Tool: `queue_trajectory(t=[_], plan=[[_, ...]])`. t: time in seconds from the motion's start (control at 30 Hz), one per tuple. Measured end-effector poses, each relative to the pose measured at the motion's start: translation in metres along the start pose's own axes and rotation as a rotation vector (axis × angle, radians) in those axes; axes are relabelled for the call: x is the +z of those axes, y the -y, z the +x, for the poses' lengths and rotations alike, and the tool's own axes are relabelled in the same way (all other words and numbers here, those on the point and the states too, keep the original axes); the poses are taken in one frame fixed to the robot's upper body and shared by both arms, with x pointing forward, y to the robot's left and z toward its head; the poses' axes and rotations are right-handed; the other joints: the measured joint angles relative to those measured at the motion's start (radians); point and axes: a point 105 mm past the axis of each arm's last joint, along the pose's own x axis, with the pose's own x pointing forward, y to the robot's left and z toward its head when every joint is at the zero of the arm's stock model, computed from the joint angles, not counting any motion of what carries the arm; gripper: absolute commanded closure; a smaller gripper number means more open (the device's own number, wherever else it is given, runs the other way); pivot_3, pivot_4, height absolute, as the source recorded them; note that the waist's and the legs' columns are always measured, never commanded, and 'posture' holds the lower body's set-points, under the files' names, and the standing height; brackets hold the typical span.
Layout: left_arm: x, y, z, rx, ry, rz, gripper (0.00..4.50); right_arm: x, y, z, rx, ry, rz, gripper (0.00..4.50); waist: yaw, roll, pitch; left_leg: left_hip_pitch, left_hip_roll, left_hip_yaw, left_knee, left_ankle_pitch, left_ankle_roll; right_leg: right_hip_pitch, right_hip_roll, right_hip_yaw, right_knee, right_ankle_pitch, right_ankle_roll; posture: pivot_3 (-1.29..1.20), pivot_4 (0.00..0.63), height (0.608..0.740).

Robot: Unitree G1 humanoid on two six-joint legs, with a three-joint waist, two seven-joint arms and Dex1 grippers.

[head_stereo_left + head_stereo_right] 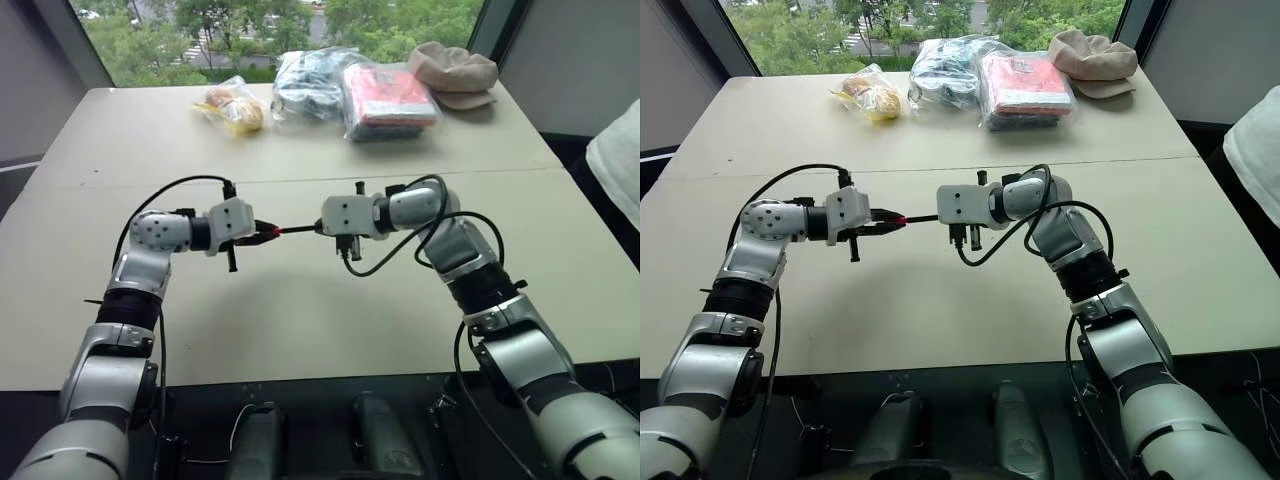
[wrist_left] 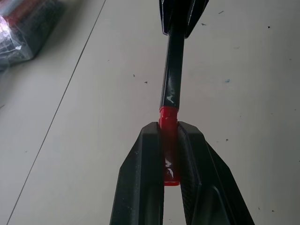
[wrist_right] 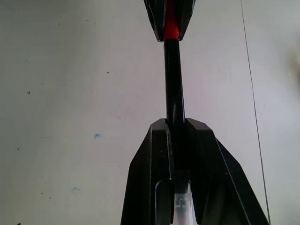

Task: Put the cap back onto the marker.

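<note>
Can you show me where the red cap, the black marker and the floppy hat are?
cap (image 2: 168, 140), left wrist view, its red side between the fingers.
marker (image 2: 173, 70), left wrist view, mid-barrel.
hat (image 1: 455, 70), left eye view, its crown.

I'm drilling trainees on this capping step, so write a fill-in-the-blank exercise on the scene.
1. The left gripper is shut on the red ____.
2. The right gripper is shut on the black ____.
3. The two grippers meet above a pale ____.
4. The cap sits on the marker's ____.

Missing words: cap; marker; table; end
</note>
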Motion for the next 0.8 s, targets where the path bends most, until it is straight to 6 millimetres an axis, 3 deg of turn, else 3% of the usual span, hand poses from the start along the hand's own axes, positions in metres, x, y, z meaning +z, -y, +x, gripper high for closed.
queue_trajectory(t=[0.8], plan=[[-0.0017,0.0066,0.0031,-0.047,-0.042,0.094,4.50,-0.0017,-0.0055,0.0014,0.042,-0.023,-0.026,4.44,0.000,0.000,0.000,0.000,0.000,0.000,0.000,0.000,0.000,0.000,0.000,0.000,0.000,0.000,0.000,0.00,0.150,0.740]])
